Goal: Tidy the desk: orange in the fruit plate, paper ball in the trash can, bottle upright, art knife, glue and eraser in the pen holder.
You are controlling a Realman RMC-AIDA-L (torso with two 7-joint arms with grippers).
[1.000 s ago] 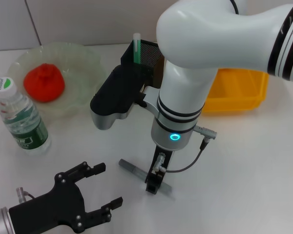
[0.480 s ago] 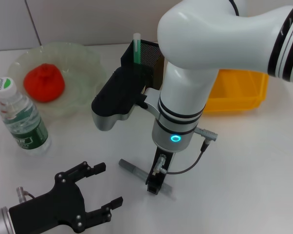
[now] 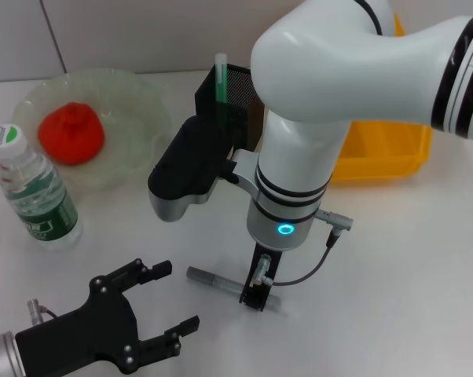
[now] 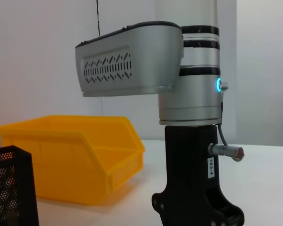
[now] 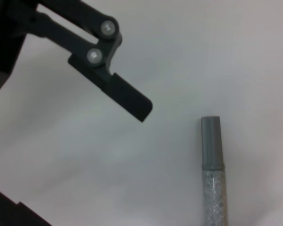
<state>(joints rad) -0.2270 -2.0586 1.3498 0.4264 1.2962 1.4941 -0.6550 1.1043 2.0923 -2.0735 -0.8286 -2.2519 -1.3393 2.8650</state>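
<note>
I see the art knife [image 3: 221, 282], a slim grey stick with a glittery barrel, lying flat on the white desk [image 3: 409, 267]; its long axis runs from the robot's left toward the right and slightly nearer the robot, the plain grey end pointing left. The right gripper [image 3: 255, 297] stands straight down over its middle; from the head view I cannot tell whether the jaws are closed on it or merely straddling it. In the right wrist view the knife's grey end [image 5: 211, 141] lies apart from a black finger [image 5: 125, 96]. The left gripper [image 3: 167, 310] hovers low at the near left, its jaws spread wide and empty. The bottle [image 3: 34, 190] stands upright at the far left, its white cap carrying green lettering I cannot read with certainty. The orange [image 3: 71, 133] sits in the fruit plate [image 3: 134, 102]. Behind the right arm, the pen holder [image 3: 238, 82] has a green-and-white stick standing in it, and the trash can [image 3: 386, 149] lies beside it on the right. A tag on the right arm's black mount reads "103-4".
</note>
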